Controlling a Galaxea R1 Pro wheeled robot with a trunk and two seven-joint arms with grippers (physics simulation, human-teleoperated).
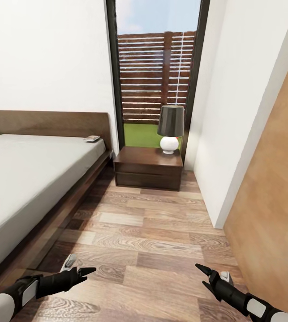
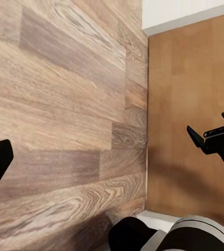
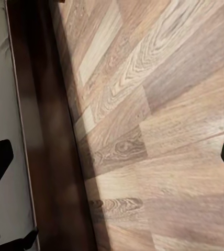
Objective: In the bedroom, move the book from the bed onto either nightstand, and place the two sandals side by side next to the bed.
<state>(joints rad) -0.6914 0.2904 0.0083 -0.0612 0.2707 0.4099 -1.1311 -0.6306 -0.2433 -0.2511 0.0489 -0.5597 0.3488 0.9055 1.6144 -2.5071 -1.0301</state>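
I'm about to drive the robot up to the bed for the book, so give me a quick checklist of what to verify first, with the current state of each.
1. Book located: ok. It lies on the mattress at the far corner by the headboard.
2. Path along the bed: ok. The wood floor ahead looks bare.
3. Nightstand has room: ok. The lamp stands at its far right; the rest of the top is free.
4. Left pincer empty: ok, nothing between its fingers.
5. Right pincer empty: ok, nothing between its fingers.
6. Sandals located: cannot tell.
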